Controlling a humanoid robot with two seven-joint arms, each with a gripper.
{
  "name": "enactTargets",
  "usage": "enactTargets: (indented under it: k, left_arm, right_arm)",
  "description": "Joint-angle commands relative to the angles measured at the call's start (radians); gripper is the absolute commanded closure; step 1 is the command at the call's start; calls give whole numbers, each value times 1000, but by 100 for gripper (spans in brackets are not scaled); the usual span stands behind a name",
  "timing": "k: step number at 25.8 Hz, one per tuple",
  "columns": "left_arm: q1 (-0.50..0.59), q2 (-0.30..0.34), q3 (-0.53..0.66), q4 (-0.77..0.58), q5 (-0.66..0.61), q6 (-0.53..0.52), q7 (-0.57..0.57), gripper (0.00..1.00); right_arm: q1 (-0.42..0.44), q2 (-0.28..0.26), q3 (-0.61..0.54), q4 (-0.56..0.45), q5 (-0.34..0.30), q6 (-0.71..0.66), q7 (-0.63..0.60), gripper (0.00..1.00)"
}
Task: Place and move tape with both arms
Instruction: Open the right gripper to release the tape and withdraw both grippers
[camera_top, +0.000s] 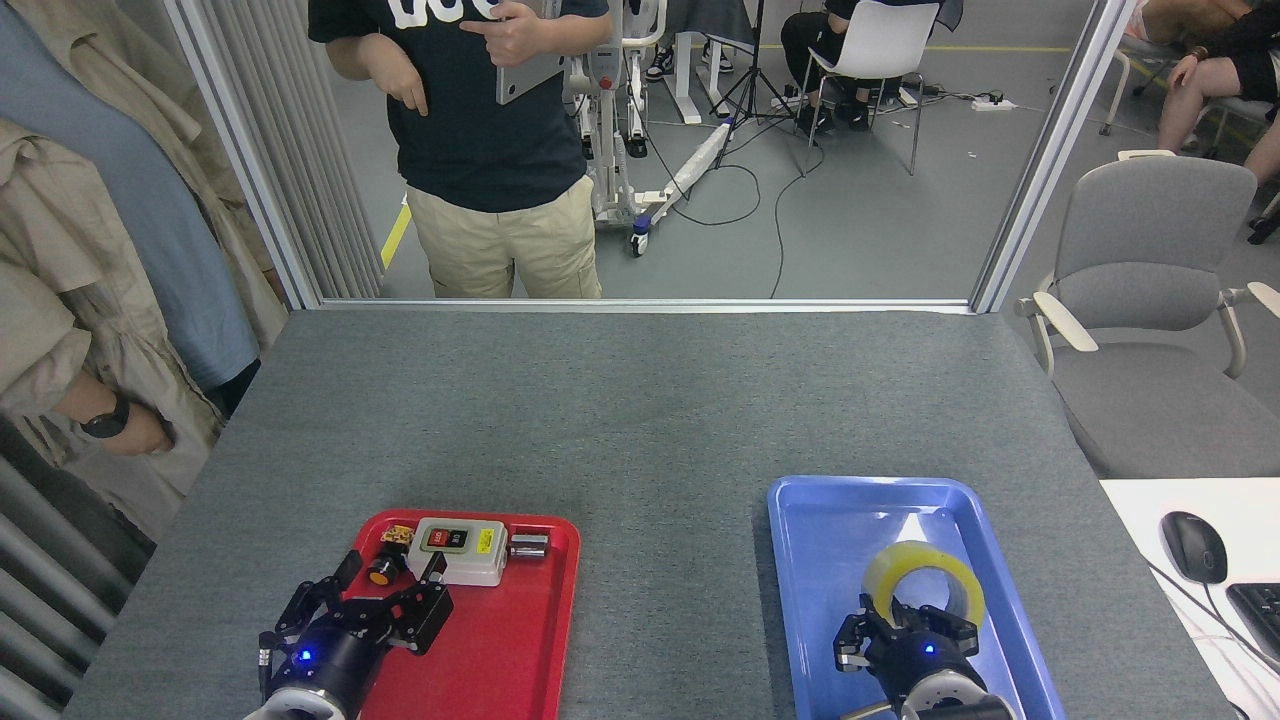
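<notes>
The tape (925, 568), a yellow translucent roll, stands tilted in the blue tray (800, 560) toward its near right part. My right gripper (905, 628) sits at the roll's near rim with its fingers on either side of that wall, shut on it; the rim's lowest part is hidden behind the gripper. My left gripper (392, 572) hovers open over the near left of the red tray (525, 625), its fingertips just short of the white switch box (460, 550), and holds nothing.
The red tray also holds an orange button (380, 575) and a small metal cylinder (528, 546). A person (490, 150) stands beyond the table's far edge, and another person's hand (120, 425) is at the left. A grey chair (1150, 300) and a mouse (1193, 545) are at the right.
</notes>
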Motion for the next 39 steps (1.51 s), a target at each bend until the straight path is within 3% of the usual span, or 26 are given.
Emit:
enactTargets:
  k: [1, 6, 9, 15, 19, 39]
  left_arm:
    - [-3, -9, -1, 8, -135, 5, 53, 0]
    - [-9, -11, -36, 18, -161, -7, 237, 0]
    - [-9, -9, -44, 32, -159, -10, 287, 0]
    - [-9, 4, -45, 29, -158, -64, 293, 0]
    - [-9, -6, -52, 25, -158, -65, 323, 0]
    - [7, 20, -90, 20, -158, -68, 371, 0]
  right_arm:
    - [-5, -1, -2, 20, -20, 11, -10, 0]
    - [-3, 1, -9, 22, -26, 14, -28, 0]
    - [3, 2, -36, 16, -36, 17, -86, 0]
    - [37, 8, -91, 5, -37, 0, -507, 0]
    - [55, 11, -124, 2, -80, -43, -659, 0]
    - [61, 22, -128, -10, -103, -60, -682, 0]
